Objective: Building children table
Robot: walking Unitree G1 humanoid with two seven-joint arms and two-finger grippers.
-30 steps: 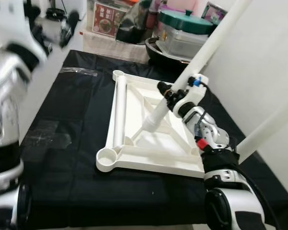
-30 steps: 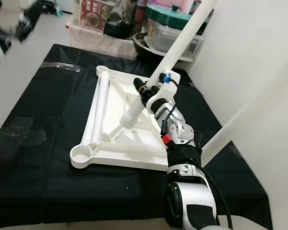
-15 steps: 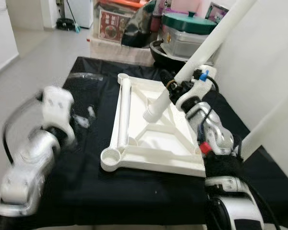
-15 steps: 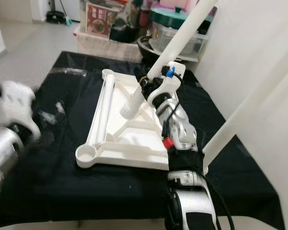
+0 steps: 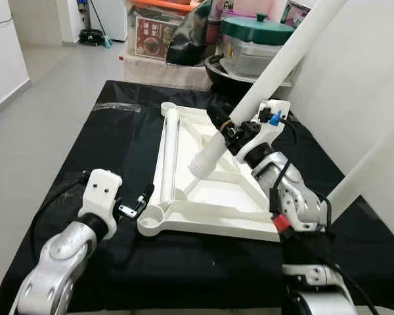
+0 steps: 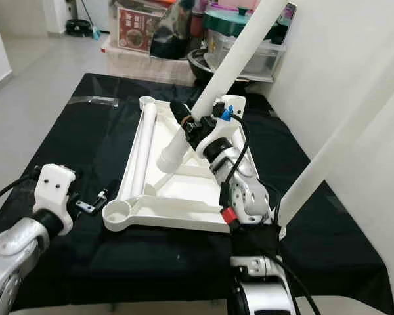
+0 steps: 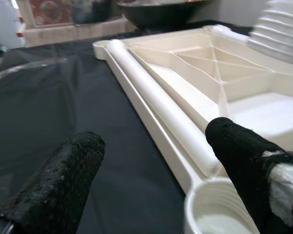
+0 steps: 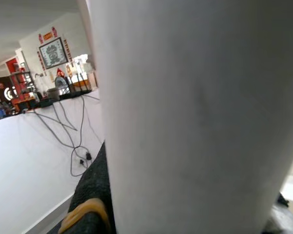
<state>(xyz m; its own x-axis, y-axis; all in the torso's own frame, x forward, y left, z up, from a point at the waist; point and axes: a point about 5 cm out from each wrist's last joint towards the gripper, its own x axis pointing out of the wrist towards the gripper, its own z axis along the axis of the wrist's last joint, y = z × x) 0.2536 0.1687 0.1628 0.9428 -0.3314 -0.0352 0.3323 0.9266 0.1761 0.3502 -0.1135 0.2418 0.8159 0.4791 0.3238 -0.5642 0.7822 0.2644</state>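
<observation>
The left gripper (image 5: 139, 200) has come down from up high and now sits low over the black surface (image 5: 85, 151), just beside the round corner socket (image 5: 146, 215) of the white table top (image 5: 210, 197). Its jaws are wide open and hold nothing. The right gripper (image 5: 228, 128) is still squeezed shut on a long white leg (image 5: 276, 69), tilted, its ribbed end above the middle of the table top. Another leg (image 5: 167, 154) lies along the table top's left edge. There is bare black cloth to the left.
</observation>
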